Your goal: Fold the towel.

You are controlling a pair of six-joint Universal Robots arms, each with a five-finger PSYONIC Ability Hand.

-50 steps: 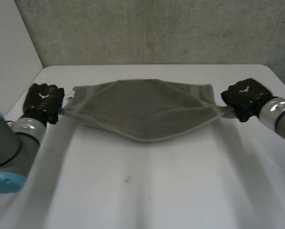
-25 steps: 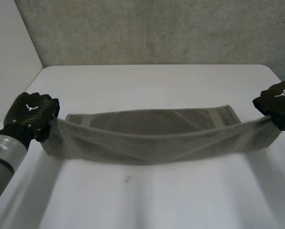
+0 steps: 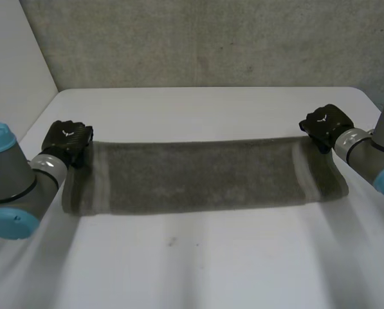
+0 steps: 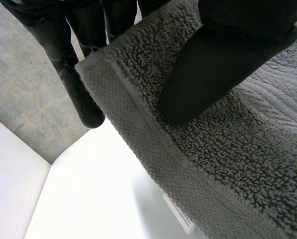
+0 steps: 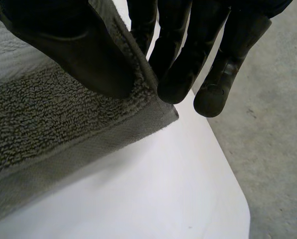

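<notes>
The grey towel (image 3: 201, 176) is stretched out as a long flat strip across the white table (image 3: 198, 270). My left hand (image 3: 67, 141) grips its far left corner. In the left wrist view the thumb (image 4: 223, 55) presses on top of the towel (image 4: 228, 164) while the fingers (image 4: 71, 74) run beneath the edge. My right hand (image 3: 323, 125) holds the far right corner. The right wrist view shows its thumb (image 5: 73, 50) on the towel (image 5: 44, 134) and its fingers (image 5: 178, 64) under the corner.
A grey concrete wall (image 3: 204, 42) rises behind the table's far edge. A pale panel (image 3: 11, 71) stands at the left. The table's right edge (image 5: 238, 194) runs close beside my right hand, with grey floor (image 5: 277, 124) beyond it.
Both hands have lifted the towel, drawn it toward me and then carried it out again. It has gone from a sagging doubled hang to a flat stretched strip. Both grips are unchanged.
</notes>
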